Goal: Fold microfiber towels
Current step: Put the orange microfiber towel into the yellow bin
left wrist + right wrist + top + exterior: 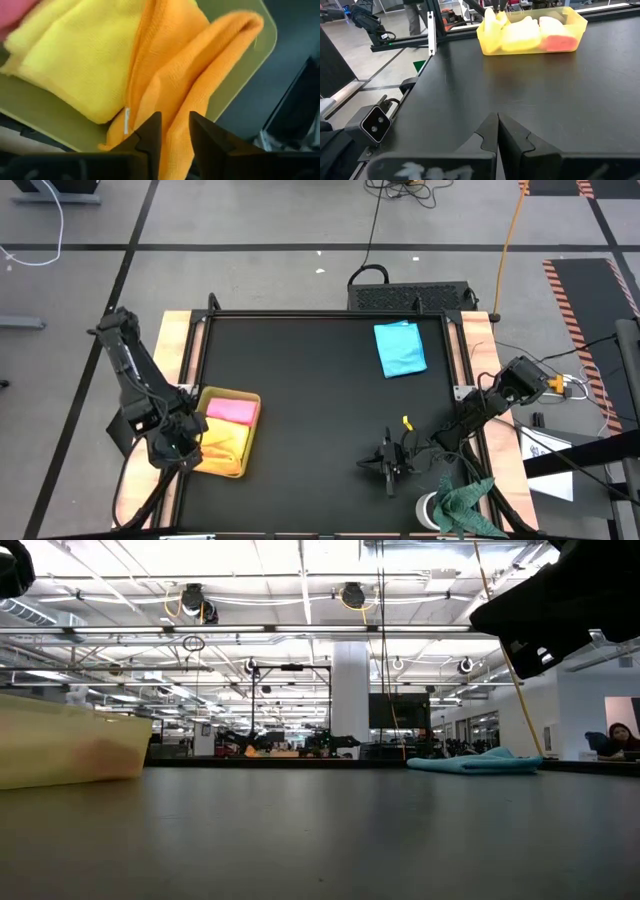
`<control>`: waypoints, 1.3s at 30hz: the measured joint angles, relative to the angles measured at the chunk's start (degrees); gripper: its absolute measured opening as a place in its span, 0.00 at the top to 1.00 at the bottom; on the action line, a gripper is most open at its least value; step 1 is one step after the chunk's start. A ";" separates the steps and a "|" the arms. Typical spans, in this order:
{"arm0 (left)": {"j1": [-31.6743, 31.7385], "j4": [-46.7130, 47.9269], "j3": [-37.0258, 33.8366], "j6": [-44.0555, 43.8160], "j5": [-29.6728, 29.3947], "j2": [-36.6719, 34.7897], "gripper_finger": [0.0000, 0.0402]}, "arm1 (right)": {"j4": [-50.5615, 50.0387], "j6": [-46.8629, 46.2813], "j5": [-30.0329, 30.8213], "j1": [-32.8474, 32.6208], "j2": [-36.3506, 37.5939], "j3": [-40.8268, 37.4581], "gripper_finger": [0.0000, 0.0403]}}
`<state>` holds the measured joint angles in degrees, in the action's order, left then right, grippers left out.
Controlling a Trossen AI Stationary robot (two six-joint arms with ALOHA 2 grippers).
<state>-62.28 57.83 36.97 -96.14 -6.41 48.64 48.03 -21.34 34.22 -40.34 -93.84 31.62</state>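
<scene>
A translucent yellow-green tray [228,393] stands at the table's left and holds a pink towel [232,409], a yellow towel [80,55] and an orange towel [200,65]. My left gripper [175,135] hangs over the tray's near left corner [182,448], pointing steeply down, shut on the orange towel. A light blue towel [400,348] lies flat on the black mat at the far right. My right gripper [497,130] is shut and holds nothing, low over the mat at the near right [390,468]. My left gripper pinches a raised fold of the orange towel [176,125] between its two fingers, coming from above and pointing steeply down. The fold rises toward the fingers above the tray's rim [490,20]. The rest of the towel lies slack in the tray beside the yellow towel.
A dark green cloth [465,500] lies at the table's near right corner, beside a white round thing. Wooden boards [178,350] and rails border the black mat [320,400] on both sides. The mat's middle is bare between the tray and the light blue towel.
</scene>
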 joint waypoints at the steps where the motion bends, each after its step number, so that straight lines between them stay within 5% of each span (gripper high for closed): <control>1: 0.00 -0.16 0.00 0.71 0.68 0.33 0.77 | 0.00 0.00 0.00 0.00 0.00 0.00 1.00; 8: 0.00 0.09 0.00 2.65 -0.34 0.64 0.89 | 0.04 0.63 0.08 0.36 0.00 0.00 1.00; 18: 0.45 -13.14 -0.40 17.83 -4.16 3.37 0.99 | -0.07 0.63 0.11 0.50 -0.02 0.00 1.00; 24: 4.72 -14.90 -4.99 19.68 3.83 8.65 0.99 | -0.26 0.63 0.07 0.50 -0.02 0.00 1.00; 33: 14.90 -10.46 -6.51 33.03 1.97 14.02 0.99 | -0.23 1.05 0.07 0.50 -0.02 0.00 1.00; 39: 19.93 -10.50 -4.08 36.03 12.60 14.39 0.96 | -0.24 1.05 0.04 0.50 -0.02 0.00 1.00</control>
<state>-42.36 47.34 32.89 -60.11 6.19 63.02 47.79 -20.29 34.26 -39.83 -93.86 31.62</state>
